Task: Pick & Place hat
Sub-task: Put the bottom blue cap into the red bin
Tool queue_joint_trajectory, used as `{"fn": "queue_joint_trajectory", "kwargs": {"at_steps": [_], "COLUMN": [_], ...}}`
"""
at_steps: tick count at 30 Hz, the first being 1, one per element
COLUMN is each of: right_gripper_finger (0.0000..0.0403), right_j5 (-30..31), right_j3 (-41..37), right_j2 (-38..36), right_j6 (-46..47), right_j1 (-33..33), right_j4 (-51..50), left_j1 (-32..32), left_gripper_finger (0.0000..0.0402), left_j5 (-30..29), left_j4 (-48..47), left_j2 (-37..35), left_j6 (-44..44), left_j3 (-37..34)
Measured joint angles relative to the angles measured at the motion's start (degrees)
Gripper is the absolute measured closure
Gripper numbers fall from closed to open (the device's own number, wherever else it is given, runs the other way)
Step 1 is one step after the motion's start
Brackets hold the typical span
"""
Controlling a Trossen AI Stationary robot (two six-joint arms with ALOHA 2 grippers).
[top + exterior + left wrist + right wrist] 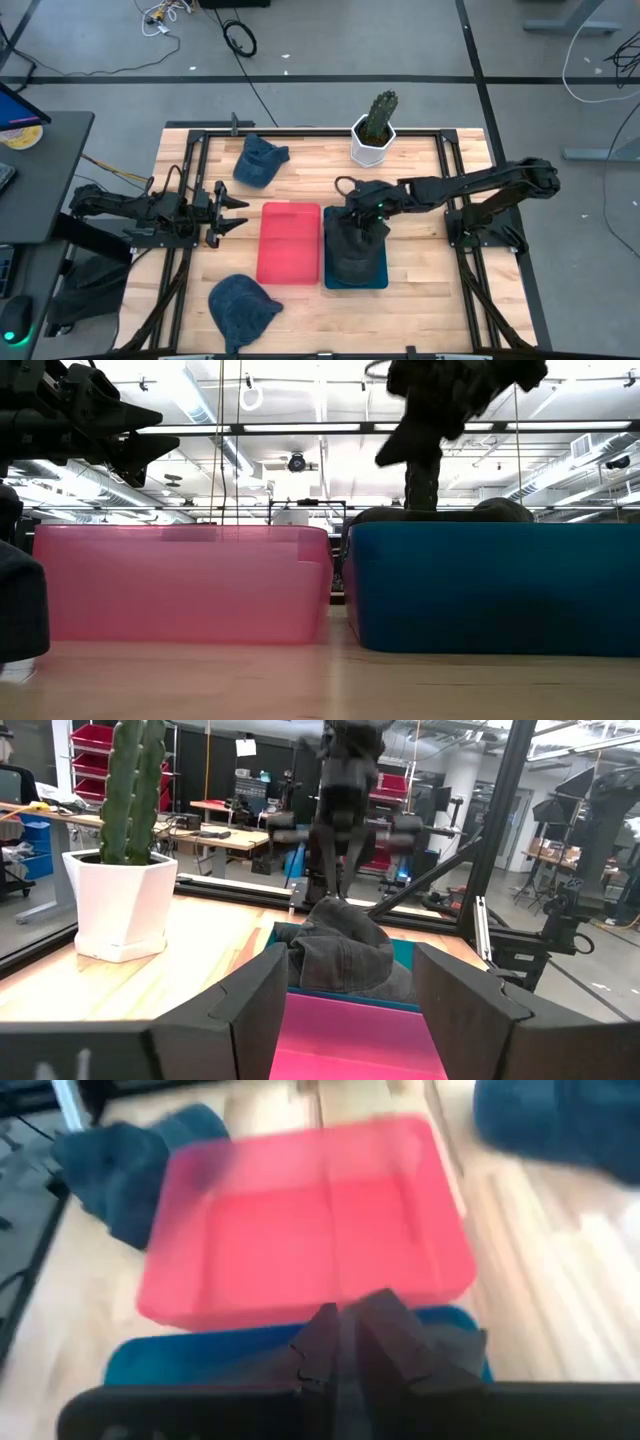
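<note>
A dark grey hat (353,252) lies in the blue bin (380,280), right of the pink bin (290,243). My right gripper (362,222) stands over the blue bin, shut on nothing. The left wrist view shows the hat (345,955) bunched in the blue bin under my right gripper (335,885). One blue hat (260,160) lies on the table at the far left, another (243,308) at the near left. My left gripper (238,210) waits open, left of the pink bin, touching nothing. My right gripper holds none of the hat's cloth (336,905) between its two fingers. The fingers slant down from the table's right side. The cloth lies in a rounded heap under them, and the hat's body (500,510) rests in the blue bin.
A cactus in a white pot (375,135) stands at the far edge, behind the blue bin. The pink bin (310,1230) holds nothing. A black frame (440,140) runs round the table. Bare wood lies between the bins and the left rail.
</note>
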Motion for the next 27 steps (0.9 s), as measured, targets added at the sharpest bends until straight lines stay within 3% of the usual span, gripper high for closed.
{"fn": "queue_joint_trajectory", "kwargs": {"at_steps": [5, 11, 16, 21, 27], "right_gripper_finger": [0.0364, 0.0364, 0.0364, 0.0364, 0.0364], "right_j5": [0.0, 0.0, 2.3, 11.9, 12.0], "right_j3": [0.0, 0.0, -1.5, -10.6, -24.3], "right_j2": [-5.7, -12.4, -17.9, -27.5, -40.9], "right_j6": [-2.1, -3.4, -3.2, -4.6, -7.4], "right_j1": [1.5, 4.3, 7.3, 9.3, 9.8], "right_j4": [-0.3, -1.6, -2.7, 5.0, 16.5], "left_j1": [0.0, 0.0, 0.0, 0.0, 0.0], "left_gripper_finger": [0.0181, 0.0181, 0.0181, 0.0181, 0.0181], "left_j5": [0.0, 0.0, 0.0, 0.0, 0.0], "left_j4": [0.0, 0.0, 0.0, 0.3, 1.2], "left_j2": [0.0, 0.0, 0.0, 0.0, 0.0], "left_j6": [-0.1, -9.3, -8.8, -9.0, -9.0], "left_j3": [0.0, 0.0, 0.0, 0.0, 0.0]}}
